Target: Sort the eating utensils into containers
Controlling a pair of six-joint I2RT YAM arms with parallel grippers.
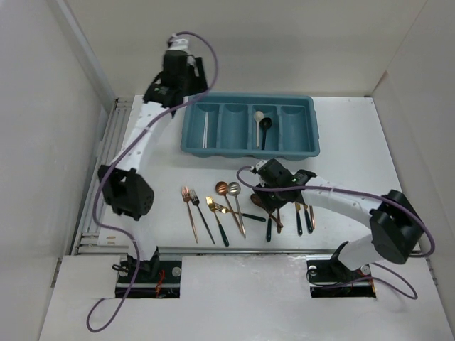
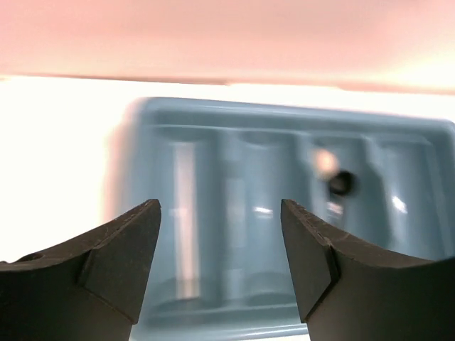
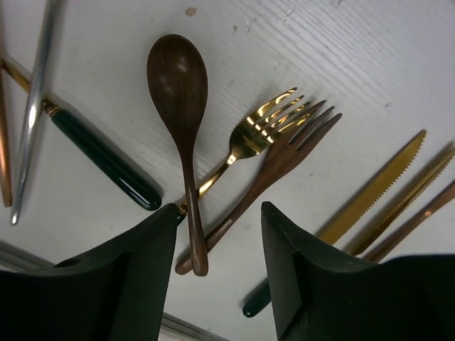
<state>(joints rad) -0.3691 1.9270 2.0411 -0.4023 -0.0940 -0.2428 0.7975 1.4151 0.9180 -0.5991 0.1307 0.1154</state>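
Observation:
The teal tray lies at the back of the table, its four compartments side by side. A white spoon and a black spoon lie in the third compartment, and a pale slim utensil lies in the first. My left gripper hovers open and empty above the tray's left end; the tray shows blurred in the left wrist view. My right gripper is open and empty just above a dark brown spoon, a gold fork and a brown fork that cross on the table.
A copper fork, a black fork, a dark-handled gold fork and two spoons lie left of my right gripper. Two gold knives and a copper utensil lie to its right, and a dark green handle to its left. White walls enclose the table.

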